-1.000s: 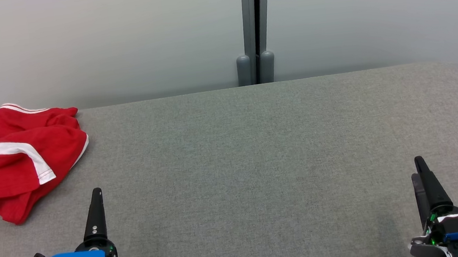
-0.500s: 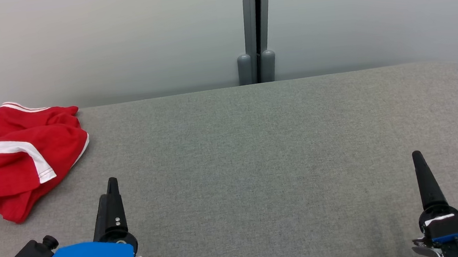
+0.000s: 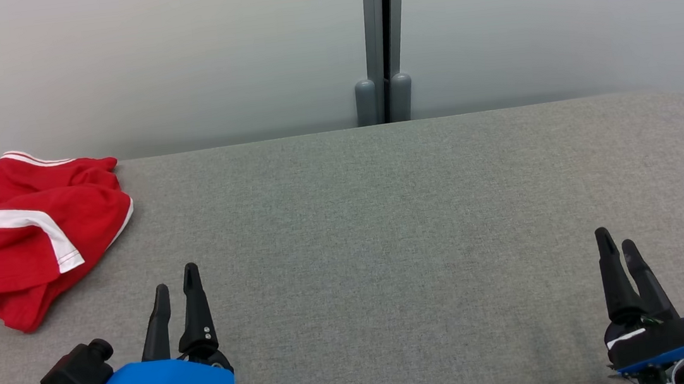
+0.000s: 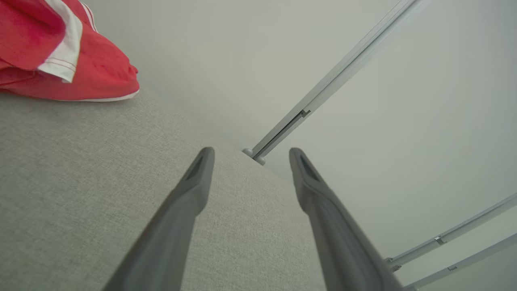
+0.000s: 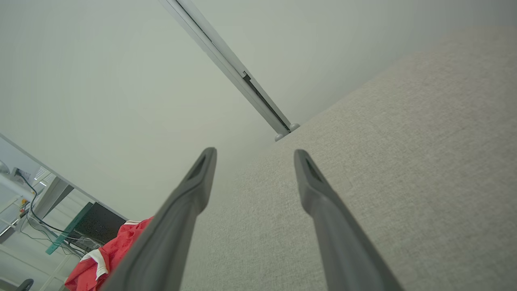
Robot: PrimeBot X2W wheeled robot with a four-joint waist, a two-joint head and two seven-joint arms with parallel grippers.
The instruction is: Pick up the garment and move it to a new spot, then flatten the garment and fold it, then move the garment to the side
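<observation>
Spread jaws on both: in the head view the left gripper (image 3: 175,278) and right gripper (image 3: 614,238) stand empty at the table's (image 3: 382,213) near side, while the garment (image 3: 28,231) lies crumpled at its far left corner. Left wrist view: fingers apart, garment upper left, well apart from them. Right wrist view: fingers apart, garment lower left, well apart.
</observation>
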